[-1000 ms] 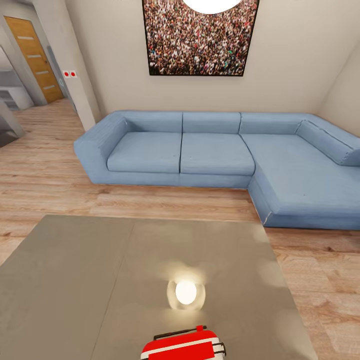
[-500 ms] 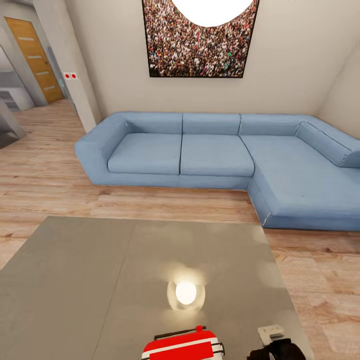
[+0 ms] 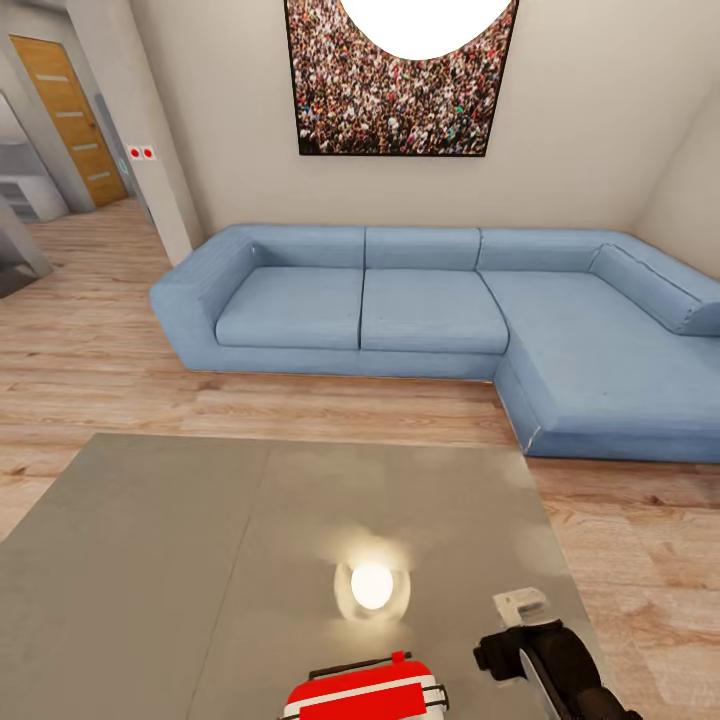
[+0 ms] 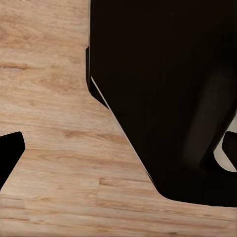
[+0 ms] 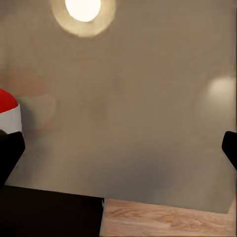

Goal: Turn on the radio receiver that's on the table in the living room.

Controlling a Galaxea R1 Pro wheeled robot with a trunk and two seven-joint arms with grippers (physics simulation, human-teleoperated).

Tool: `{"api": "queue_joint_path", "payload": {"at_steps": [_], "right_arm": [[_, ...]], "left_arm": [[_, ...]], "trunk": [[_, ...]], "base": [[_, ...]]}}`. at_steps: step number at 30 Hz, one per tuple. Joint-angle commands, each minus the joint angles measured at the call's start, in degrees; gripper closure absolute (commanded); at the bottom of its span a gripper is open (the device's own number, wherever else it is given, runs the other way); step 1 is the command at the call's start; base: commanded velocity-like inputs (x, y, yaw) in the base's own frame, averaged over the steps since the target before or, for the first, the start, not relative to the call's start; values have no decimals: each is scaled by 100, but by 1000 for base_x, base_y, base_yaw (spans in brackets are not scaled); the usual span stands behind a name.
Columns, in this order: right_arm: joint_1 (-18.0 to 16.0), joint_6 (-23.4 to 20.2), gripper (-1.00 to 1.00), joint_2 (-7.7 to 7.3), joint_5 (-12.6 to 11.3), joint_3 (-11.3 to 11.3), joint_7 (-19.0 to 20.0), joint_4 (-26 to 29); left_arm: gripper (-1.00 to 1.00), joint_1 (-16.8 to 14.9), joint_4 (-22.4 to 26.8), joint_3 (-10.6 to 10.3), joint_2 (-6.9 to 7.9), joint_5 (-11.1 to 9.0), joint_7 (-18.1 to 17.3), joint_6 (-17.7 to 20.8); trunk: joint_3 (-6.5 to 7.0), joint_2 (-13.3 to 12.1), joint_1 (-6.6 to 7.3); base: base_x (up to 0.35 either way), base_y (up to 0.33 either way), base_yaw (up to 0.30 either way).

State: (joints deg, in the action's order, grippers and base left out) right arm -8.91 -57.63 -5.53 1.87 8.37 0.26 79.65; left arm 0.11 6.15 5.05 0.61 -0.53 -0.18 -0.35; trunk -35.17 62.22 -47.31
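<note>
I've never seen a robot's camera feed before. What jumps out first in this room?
The big blue sofa wraps along the far wall under a framed crowd picture. Nearer, a glossy grey table mirrors a ceiling light, and a small red radio receiver sits at its near edge. The robot's black right arm reaches in beside the radio.

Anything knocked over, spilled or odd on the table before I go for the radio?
Nothing stands out. The radio receiver sits upright at the near edge of the table, handle on top. The bright oval beside it is only a lamp's reflection in the glossy top. The right tool hangs over the table right of the radio.
</note>
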Motion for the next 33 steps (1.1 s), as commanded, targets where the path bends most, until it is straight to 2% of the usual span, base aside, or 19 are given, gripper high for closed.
{"api": "queue_joint_path", "payload": {"at_steps": [1,4,8,11,13,20,26,29,33], "right_arm": [[-44,-4,-100,0,4,43,0,9],[-115,-9,-100,0,5,119,0,25],[-292,-11,-100,4,-1,366,0,39],[-327,-18,-100,7,14,864,0,113],[-334,-19,-100,8,67,1102,0,152],[-339,-25,-100,9,253,1321,0,225],[-339,-26,-100,6,275,1993,0,242],[-339,-25,-100,14,278,2107,0,261],[-339,-21,-100,8,320,2144,-7,262]], "left_arm": [[-100,-1,0,-1,0,0,0,0],[-100,0,1,-3,2,3,4,0],[-100,0,2,-4,8,9,7,0],[-100,-1,1,-3,62,9,8,-1],[-100,0,1,-4,134,4,9,0],[-100,-1,1,4,214,-7,9,-3],[-100,-2,-1,7,228,-8,9,-7],[-100,-2,-1,9,229,-8,9,-8],[-100,0,0,9,234,-8,9,-9]], "trunk": [[0,0,0],[0,0,0],[0,0,0],[0,0,0],[0,0,0],[0,0,0],[0,0,0],[0,0,0],[0,0,0]], "base": [[0,0,0],[0,0,0],[0,0,0],[0,0,0],[0,0,0],[0,0,0],[0,0,0],[0,0,0],[0,0,0]]}}
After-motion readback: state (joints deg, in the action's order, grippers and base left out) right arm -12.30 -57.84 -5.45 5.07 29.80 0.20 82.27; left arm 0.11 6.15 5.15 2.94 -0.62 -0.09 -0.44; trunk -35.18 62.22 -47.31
